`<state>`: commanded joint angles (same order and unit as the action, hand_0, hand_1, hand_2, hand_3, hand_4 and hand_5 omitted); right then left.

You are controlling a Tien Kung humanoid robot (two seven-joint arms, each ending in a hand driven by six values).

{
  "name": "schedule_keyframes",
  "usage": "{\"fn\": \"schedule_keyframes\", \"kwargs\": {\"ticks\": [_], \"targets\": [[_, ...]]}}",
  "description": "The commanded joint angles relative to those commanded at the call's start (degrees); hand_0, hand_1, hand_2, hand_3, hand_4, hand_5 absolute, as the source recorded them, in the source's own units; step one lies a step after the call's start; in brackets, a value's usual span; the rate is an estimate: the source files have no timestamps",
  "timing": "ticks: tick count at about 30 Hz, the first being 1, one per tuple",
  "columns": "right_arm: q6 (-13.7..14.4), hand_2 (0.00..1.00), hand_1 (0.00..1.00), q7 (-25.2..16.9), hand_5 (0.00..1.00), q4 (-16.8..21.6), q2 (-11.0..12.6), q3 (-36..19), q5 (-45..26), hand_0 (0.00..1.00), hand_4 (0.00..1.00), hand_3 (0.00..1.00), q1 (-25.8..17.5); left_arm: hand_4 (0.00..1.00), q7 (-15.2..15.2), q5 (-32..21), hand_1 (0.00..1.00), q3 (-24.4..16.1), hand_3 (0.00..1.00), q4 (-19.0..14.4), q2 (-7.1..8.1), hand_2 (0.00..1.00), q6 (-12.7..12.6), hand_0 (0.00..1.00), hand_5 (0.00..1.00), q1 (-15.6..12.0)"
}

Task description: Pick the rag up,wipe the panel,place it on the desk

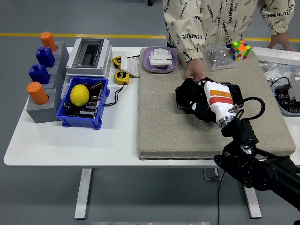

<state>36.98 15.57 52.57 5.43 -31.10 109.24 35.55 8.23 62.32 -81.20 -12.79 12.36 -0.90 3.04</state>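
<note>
stage: wiping, mid-task | right hand (197, 101) fingers curled on dark rag (188, 95), pressed on black panel (234, 90) ctr-right of frame | person's hand (193, 73) steadies panel's top edge | left: put rag on desk

Right hand (197, 99) covers most of panel (234, 91); rag under it visible. Person (211, 21) cut off by top edge.

Grey floor (47, 187), yellow line (70, 35)
</note>
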Motion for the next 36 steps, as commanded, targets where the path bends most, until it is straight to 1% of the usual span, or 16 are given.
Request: {"fn": "schedule_keyframes", "kwargs": {"ticks": [12,17,22,26,36], "targets": [[-0.2,0.458,0.430,0.3,0.024,4.1,0.6,6.1,-1.0,0.305,0.746,0.464,1.3,0.628,0.0,0.0,0.641,-0.1,0.561,0.0,-0.01,0.655,0.0,0.605,0.440,0.2],[-0.3,0.459,0.430,0.4,0.025,4.6,0.5,7.4,-1.0,0.304,0.747,0.465,1.7,0.628,0.0,0.1,0.641,-0.2,0.562,0.0,0.00,0.655,0.0,0.606,0.440,0.2],[-0.3,0.459,0.430,0.3,0.025,3.6,0.4,6.6,-1.3,0.304,0.747,0.465,1.5,0.628,0.0,0.0,0.641,-0.2,0.562,0.0,-0.05,0.655,0.0,0.606,0.440,0.2],[-0.3,0.459,0.430,0.3,0.025,2.9,1.1,5.0,-1.3,0.305,0.750,0.465,1.5,0.628,0.0,0.0,0.641,-0.2,0.562,0.0,-0.06,0.655,0.0,0.605,0.441,0.1],[-0.6,0.459,0.430,0.2,0.026,1.9,4.1,1.0,-2.1,0.305,0.753,0.465,0.9,0.628,0.0,0.0,0.642,-0.4,0.563,-0.1,-0.13,0.657,0.0,0.605,0.441,0.3]]}}
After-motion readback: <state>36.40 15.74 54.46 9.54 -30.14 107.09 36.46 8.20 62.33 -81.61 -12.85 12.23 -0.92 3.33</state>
